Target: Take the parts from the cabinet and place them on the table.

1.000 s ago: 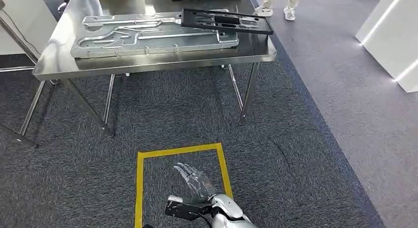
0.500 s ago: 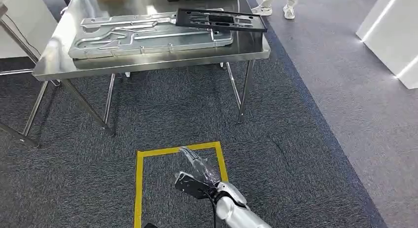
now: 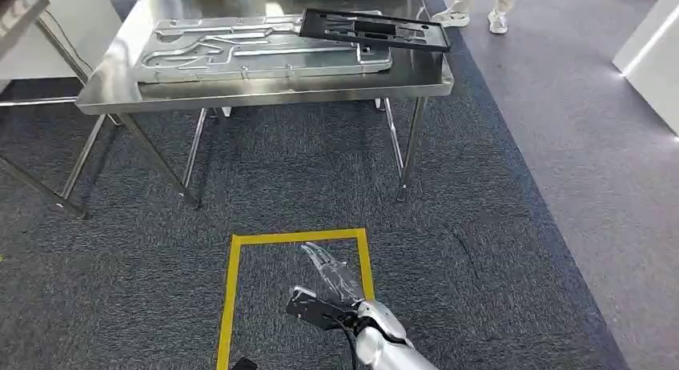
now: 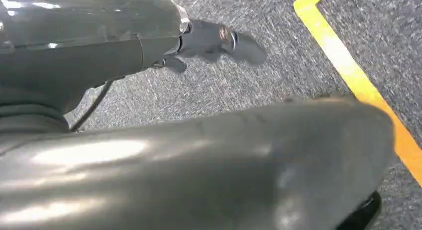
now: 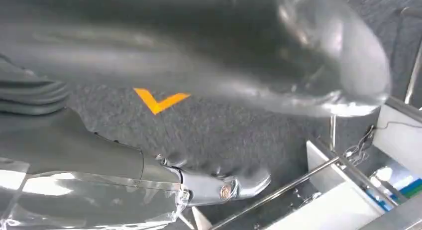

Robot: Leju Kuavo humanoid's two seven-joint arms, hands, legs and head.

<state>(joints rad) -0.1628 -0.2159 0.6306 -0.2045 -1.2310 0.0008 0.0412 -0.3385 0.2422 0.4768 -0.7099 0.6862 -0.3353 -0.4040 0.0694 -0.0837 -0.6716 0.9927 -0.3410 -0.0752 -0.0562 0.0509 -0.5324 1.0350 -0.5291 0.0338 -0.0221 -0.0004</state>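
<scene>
Two parts lie on the steel table (image 3: pixel 240 96): a large silver metal plate (image 3: pixel 256 54) to the left, and a black frame (image 3: pixel 372 30) resting tilted across its right end. Right hand (image 3: pixel 328 286) hangs low over the yellow floor square (image 3: pixel 232 290), fingers spread, holding nothing. Left hand (image 4: pixel 209 38): finger position cannot be determined.

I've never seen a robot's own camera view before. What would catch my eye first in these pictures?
Probably the steel table at the top of the head view, carrying a big silver stamped metal panel with a black frame part lying across its right end. Next, the yellow taped square on the grey carpet, where the robot's right hand hangs empty, fingers spread.
</scene>
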